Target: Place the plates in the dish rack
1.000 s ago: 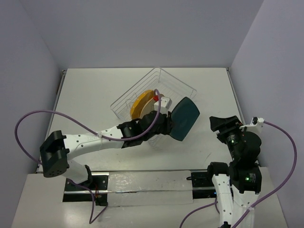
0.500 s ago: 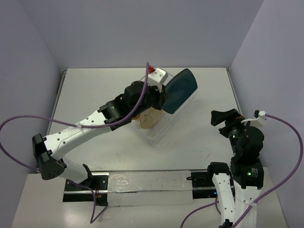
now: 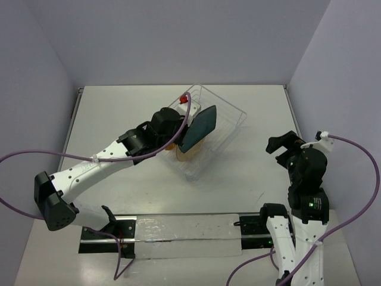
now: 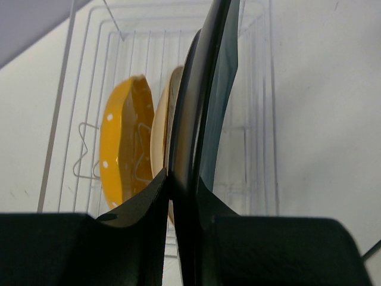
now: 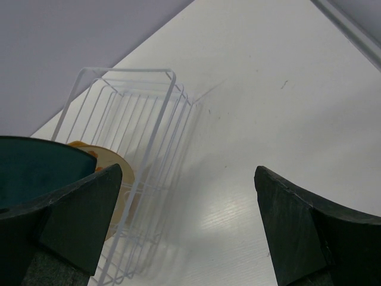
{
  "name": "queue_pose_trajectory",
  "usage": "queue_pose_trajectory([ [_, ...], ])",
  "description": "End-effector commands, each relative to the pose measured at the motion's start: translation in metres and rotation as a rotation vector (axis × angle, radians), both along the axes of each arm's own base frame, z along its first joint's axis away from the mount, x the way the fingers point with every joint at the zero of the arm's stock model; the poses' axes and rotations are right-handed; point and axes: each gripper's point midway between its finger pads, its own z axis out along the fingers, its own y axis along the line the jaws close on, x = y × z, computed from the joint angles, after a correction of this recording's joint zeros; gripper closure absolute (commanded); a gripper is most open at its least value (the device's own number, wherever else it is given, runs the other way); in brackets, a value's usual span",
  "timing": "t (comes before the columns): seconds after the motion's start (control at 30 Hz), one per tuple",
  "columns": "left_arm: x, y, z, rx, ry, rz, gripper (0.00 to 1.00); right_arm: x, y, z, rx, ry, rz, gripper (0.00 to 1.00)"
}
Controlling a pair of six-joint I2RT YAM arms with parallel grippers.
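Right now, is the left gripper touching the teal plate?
Touching. Left wrist view: left gripper clamps the teal plate by its rim, no gap.

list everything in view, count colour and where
rack: 1, silver-white wire, far middle of table
yellow plate: 1, orange-yellow with pale dots, on edge in rack
beige plate: 1, beige, on edge in rack next to yellow plate
teal plate: 1, dark teal, on edge in left claw, over rack beside beige plate
table: 1, white, under everything
cables: 2, purple, one per arm
left claw: 1, black, shut on teal plate's edge
right claw: 1, black, open, holding nothing, right of rack
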Motion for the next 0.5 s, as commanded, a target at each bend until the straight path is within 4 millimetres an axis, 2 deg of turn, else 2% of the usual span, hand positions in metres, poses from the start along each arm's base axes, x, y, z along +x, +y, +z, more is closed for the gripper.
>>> queue_pose_trajectory([
  [0.0, 0.015, -0.007, 0.044, -0.158, -0.106, 0.04, 1.0, 0.005, -0.007, -0.001, -0.032, 0.0, -0.024, 0.0],
  [0.27, 0.03, -0.01, 0.019, -0.186, -0.052, 0.105, 1.0, 0.011, -0.005, -0.015, -0.005, 0.046, -0.02, 0.0],
  [0.47, 0.028, -0.013, 0.024, -0.278, -0.038, 0.07, 1.0, 0.012, -0.004, -0.02, 0.007, 0.056, -0.022, 0.0],
])
